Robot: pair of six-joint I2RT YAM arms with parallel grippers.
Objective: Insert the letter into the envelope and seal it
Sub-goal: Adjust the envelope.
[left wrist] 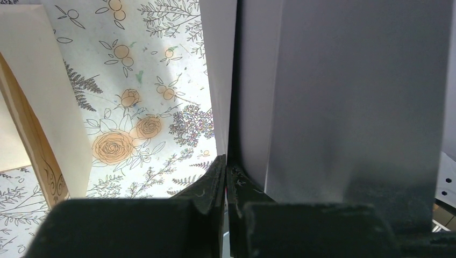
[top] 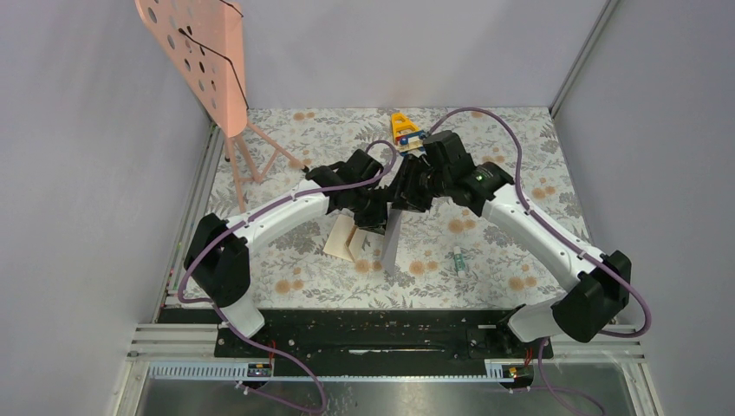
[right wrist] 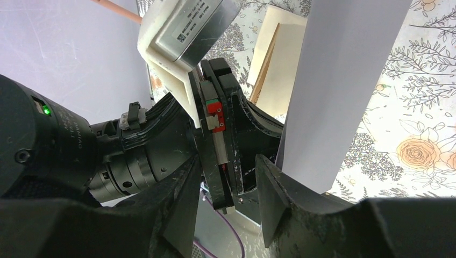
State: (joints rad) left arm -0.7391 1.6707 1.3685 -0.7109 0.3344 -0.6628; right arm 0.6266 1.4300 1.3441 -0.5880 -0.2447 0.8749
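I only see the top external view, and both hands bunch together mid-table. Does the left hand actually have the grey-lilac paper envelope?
Observer: Yes. In the left wrist view the left hand is shut on an edge of the grey-lilac paper envelope.
Operator: Is the right hand gripping it too?
Observer: No. The right hand stands open and grips nothing; the envelope passes beside it, not through it.
Operator: Is the letter going in?
Observer: Not yet. The tan folded paper sheet sits apart from the envelope, with bare floral table showing between them.
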